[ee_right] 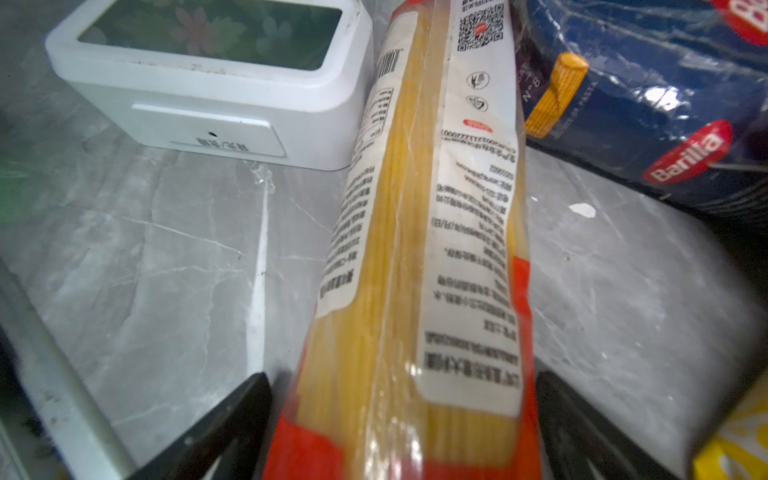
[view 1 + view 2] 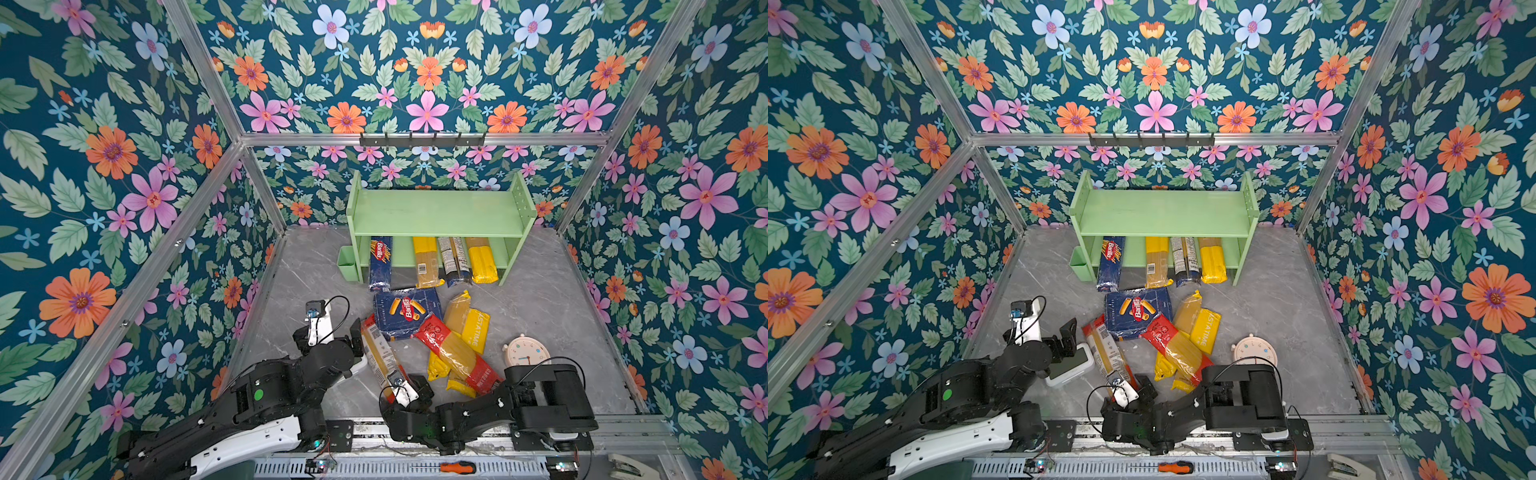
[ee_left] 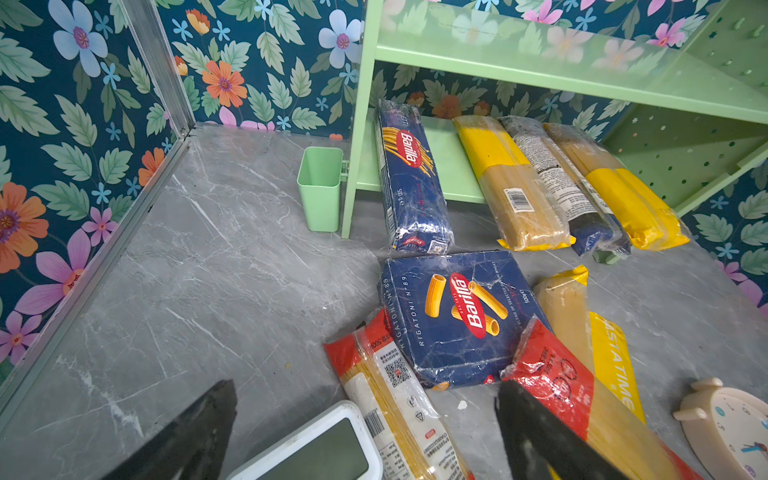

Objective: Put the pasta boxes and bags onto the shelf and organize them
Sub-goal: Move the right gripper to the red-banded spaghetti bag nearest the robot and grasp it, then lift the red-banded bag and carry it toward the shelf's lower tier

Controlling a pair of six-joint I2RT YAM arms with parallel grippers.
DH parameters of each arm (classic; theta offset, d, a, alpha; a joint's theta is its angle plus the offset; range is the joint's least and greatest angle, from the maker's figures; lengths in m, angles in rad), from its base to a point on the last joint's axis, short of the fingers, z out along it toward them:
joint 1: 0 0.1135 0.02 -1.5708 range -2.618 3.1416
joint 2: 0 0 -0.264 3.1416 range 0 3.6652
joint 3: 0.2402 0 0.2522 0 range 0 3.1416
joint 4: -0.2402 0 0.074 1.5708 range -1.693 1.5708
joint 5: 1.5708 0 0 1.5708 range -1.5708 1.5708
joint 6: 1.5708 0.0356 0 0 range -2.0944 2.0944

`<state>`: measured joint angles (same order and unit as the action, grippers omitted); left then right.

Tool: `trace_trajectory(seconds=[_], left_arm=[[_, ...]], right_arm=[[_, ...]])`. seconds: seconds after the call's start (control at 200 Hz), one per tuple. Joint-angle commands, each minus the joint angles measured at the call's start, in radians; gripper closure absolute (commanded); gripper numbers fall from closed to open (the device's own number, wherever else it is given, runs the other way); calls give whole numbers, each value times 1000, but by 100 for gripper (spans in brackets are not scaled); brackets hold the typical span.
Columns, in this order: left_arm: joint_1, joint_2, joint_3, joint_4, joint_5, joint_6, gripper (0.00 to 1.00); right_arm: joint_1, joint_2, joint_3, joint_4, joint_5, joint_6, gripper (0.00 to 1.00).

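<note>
Left gripper [image 3: 368,390]: fingers wide apart, empty, near the white digital clock [image 2: 1069,368]. Just beside the clock, a red-ended spaghetti bag [image 2: 380,357] lies on the table. The right gripper [image 1: 403,382] straddles its near end, fingers spread, not clamped. The rigatoni box [image 2: 407,311] touches its far end. Crossed bags [image 2: 457,357] and a round alarm clock [image 2: 525,351] lie to the right. Shelf [image 2: 436,212], lower tier: spaghetti box [image 2: 381,262], three bags [image 2: 453,259].

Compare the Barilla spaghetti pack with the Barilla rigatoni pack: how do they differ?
Shape: the spaghetti pack is long and narrow; the rigatoni pack is wide and flat.
Picture: the spaghetti pack shows strands; the rigatoni pack shows tubes.
Place: the spaghetti pack lies partly on the shelf's lower tier; the rigatoni pack lies on the table in front.
Both are dark blue with a red logo.
</note>
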<state>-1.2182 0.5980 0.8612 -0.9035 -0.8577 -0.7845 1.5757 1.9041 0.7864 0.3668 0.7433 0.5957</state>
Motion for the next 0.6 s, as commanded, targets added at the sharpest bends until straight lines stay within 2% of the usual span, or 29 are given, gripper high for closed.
trace_trajectory(seconds=[0.0, 0.205, 0.275, 0.395, 0.49, 0.595], left_arm=[[0, 2, 10, 17, 2, 9, 0], [-1, -3, 18, 14, 6, 10, 0], [0, -1, 19, 14, 6, 10, 0], [0, 3, 22, 14, 5, 12, 0], [0, 5, 25, 17, 3, 15, 0], [0, 6, 30, 14, 1, 18, 0]], right_arm=[[-5, 24, -4, 63, 5, -22, 1], [-23, 48, -27, 112, -8, -17, 6], [-25, 44, -32, 113, -9, -17, 18], [-25, 34, -35, 99, -1, -13, 50], [-25, 21, -37, 93, 0, -18, 62], [-25, -8, -44, 93, -2, -30, 67]])
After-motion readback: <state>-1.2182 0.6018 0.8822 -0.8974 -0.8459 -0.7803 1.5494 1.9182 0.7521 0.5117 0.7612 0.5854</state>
